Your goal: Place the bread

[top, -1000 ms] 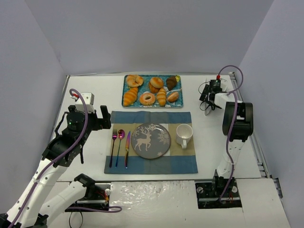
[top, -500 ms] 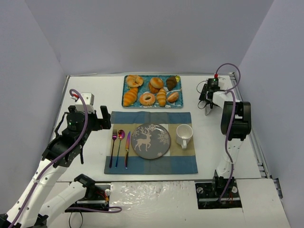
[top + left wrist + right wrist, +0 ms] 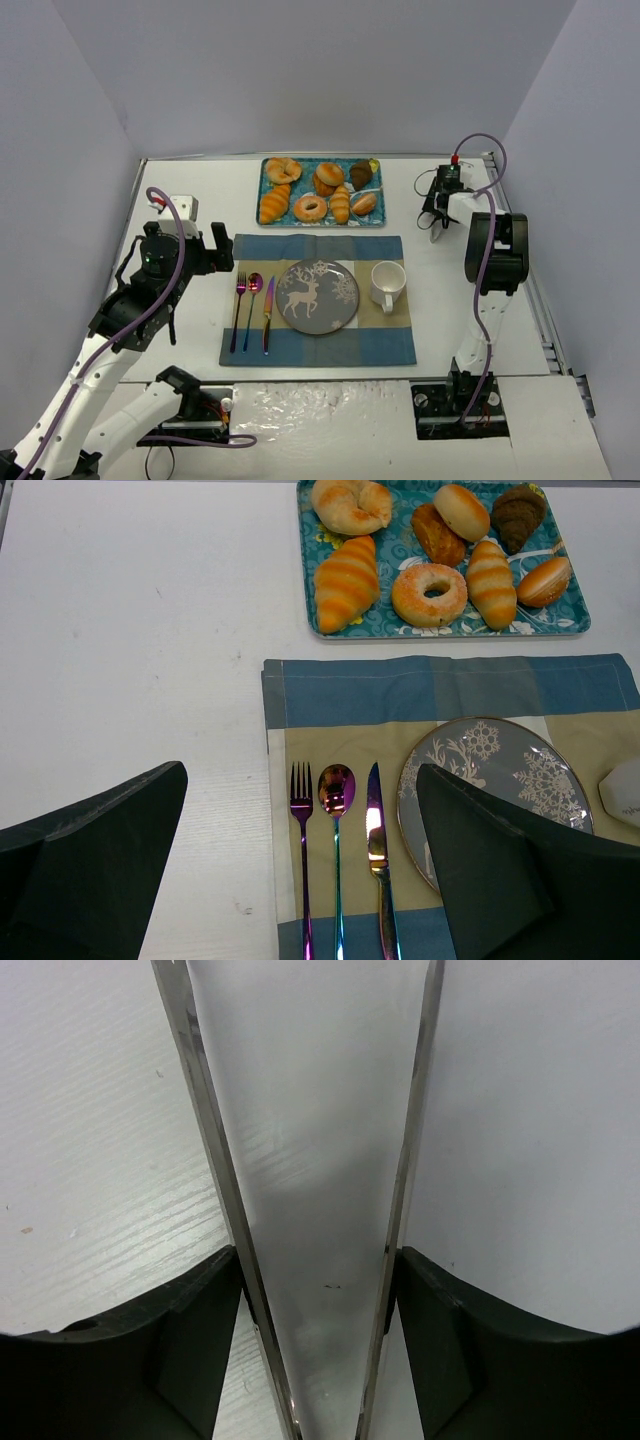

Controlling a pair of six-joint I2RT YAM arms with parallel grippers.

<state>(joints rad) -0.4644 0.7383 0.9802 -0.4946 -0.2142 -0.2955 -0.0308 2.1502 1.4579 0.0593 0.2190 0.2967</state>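
Observation:
The bread (image 3: 364,203), a small oval golden-orange bun, lies at the right end of the blue patterned tray (image 3: 322,222) at the back of the table. It also shows in the left wrist view (image 3: 545,580). The grey deer plate (image 3: 317,296) sits bare on the placemat, and the left wrist view shows its rim (image 3: 480,755). My left gripper (image 3: 222,248) is open and empty, left of the placemat, with the cutlery between its fingers (image 3: 300,880). My right gripper (image 3: 437,213) holds shiny metal tongs at the back right.
The tray also holds a glazed doughnut (image 3: 310,208), ridged croissant rolls (image 3: 274,204) and other buns. A fork (image 3: 239,300), spoon (image 3: 253,300) and knife (image 3: 268,305) lie left of the plate. A white mug (image 3: 386,284) stands to its right. Walls close three sides.
The right arm has shifted slightly left and back from a second ago and now holds still. The left arm and the table's things have not moved.

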